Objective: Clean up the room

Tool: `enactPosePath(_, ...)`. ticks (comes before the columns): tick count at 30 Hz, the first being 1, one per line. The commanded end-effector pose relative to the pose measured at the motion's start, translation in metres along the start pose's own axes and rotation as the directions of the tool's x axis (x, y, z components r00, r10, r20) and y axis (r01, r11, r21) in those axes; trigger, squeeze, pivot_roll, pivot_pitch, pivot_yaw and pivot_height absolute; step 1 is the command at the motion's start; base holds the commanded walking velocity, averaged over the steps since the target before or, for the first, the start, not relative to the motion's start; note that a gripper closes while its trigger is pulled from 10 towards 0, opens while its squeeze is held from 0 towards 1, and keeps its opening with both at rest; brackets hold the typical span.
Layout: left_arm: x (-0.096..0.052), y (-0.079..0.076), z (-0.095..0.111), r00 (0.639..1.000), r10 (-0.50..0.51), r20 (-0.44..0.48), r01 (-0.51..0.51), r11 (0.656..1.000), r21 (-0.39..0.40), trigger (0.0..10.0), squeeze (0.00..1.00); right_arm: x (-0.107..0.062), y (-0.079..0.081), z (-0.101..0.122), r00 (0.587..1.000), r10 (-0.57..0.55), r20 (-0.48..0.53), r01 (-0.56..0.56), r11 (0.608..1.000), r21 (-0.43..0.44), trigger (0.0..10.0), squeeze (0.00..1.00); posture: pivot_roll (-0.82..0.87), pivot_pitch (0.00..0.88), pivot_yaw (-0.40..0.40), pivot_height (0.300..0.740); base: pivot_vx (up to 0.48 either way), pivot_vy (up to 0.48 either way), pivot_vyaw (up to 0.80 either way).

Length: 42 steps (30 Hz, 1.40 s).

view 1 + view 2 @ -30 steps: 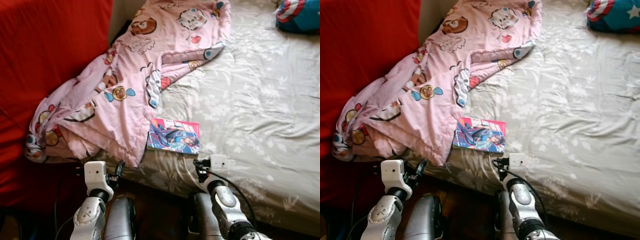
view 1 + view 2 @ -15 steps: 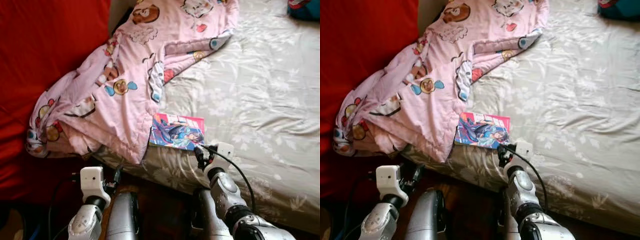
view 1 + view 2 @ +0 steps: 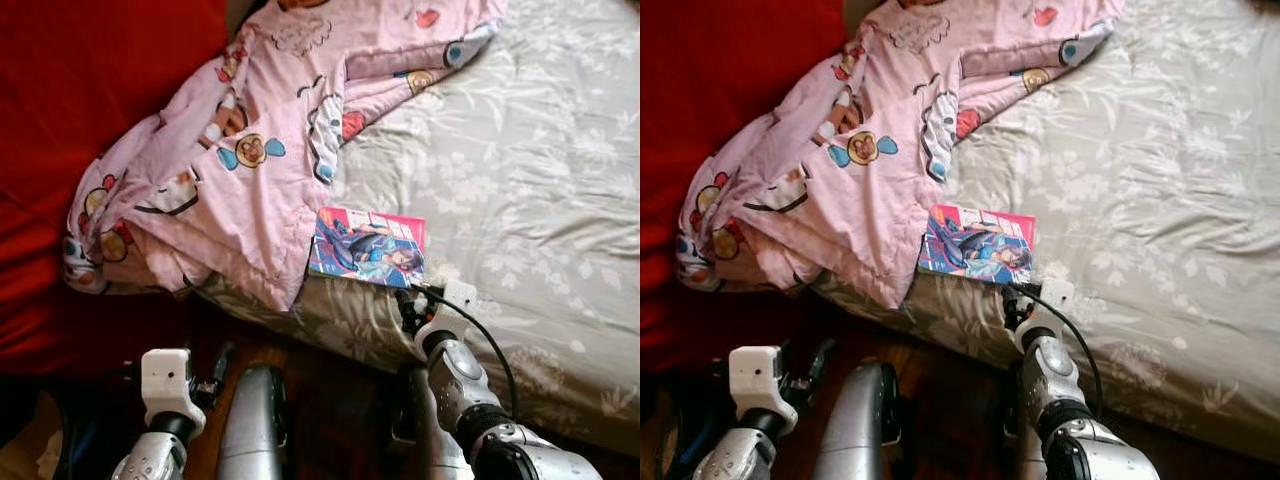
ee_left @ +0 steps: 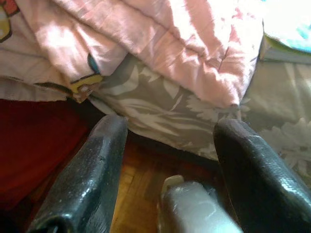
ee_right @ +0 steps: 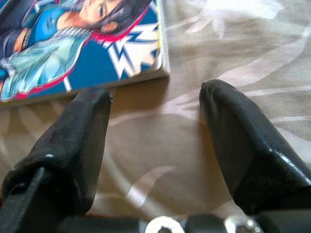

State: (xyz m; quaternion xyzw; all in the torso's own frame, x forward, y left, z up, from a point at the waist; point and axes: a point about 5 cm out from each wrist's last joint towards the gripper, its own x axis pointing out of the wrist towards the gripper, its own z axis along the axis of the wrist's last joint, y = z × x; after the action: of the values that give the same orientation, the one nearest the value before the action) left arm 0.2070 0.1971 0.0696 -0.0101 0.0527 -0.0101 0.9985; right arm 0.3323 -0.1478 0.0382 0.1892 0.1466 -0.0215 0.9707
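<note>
Lining up right gripper [image 5: 155, 121], jaws wide, at comic book [image 3: 368, 247] corner on bed [image 3: 540, 200] edge for pickup; left gripper [image 4: 167, 160] wide too, idle.

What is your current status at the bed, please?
Right gripper open, just short of the comic book. Left gripper open, low beside the bed. Pink blanket lies beside the book's edge.

One book [image 3: 367, 247] lies just beyond the right gripper [image 5: 155, 104], on one grey bed [image 3: 540, 180]. One pink blanket [image 3: 250, 150] is heaped above the left gripper [image 4: 170, 131]. Two grippers in all, each with two black fingers [image 5: 243, 145].
</note>
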Motion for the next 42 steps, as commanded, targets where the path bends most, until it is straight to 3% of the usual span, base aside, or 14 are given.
enactPosePath(1, -0.01, 0.004, -0.008, 0.998, 0.009, -0.06, -0.008, 1.0, 0.029, 10.0, 0.0, -0.002, -0.001, -0.006, 1.0, -0.007, -0.005, 0.007, 0.999, 0.035, 10.0, 0.0, 0.19, 0.432, 0.13, 0.597, 0.0, 0.0, 0.0)
enactPosePath(7, -0.012, 0.003, -0.006, 0.998, 0.004, -0.068, -0.002, 0.999, 0.037, 10.0, 0.0, 0.0, -0.002, 0.006, 0.998, 0.009, 0.055, -0.013, 0.997, 0.072, 10.0, 0.0, 0.2, 0.438, 0.138, 0.597, 0.0, 0.0, 0.0)
enactPosePath(18, -0.018, 0.004, -0.005, 0.996, -0.002, -0.086, 0.006, 0.999, 0.048, 10.0, 0.0, 0.0, -0.004, 0.007, 0.998, 0.031, 0.06, -0.038, 0.992, 0.117, 10.0, 0.0, 0.21, 0.443, 0.149, 0.597, 0.0, 0.0, 0.0)
enactPosePath(27, -0.029, 0.005, 0.0, 0.995, -0.015, -0.099, 0.023, 0.996, 0.083, 10.0, 0.0, 0.001, -0.006, 0.004, 0.998, 0.046, 0.032, -0.053, 0.957, 0.284, 10.0, 0.0, 0.25, 0.467, 0.179, 0.597, 0.0, 0.0, 0.0)
enactPosePath(32, -0.033, 0.005, 0.0, 0.994, -0.021, -0.112, 0.031, 0.995, 0.095, 10.0, 0.0, -0.001, -0.007, -0.003, 0.997, 0.072, 0.01, -0.071, 0.94, 0.334, 10.0, 0.0, 0.26, 0.479, 0.187, 0.597, 0.0, 0.0, 0.0)
enactPosePath(42, -0.042, 0.003, 0.003, 0.992, -0.03, -0.126, 0.044, 0.993, 0.108, 10.0, 0.0, -0.006, -0.022, -0.006, 1.0, 0.002, 0.021, -0.011, 0.902, 0.431, 10.0, 0.0, 0.27, 0.497, 0.202, 0.597, 0.0, 0.0, 0.0)
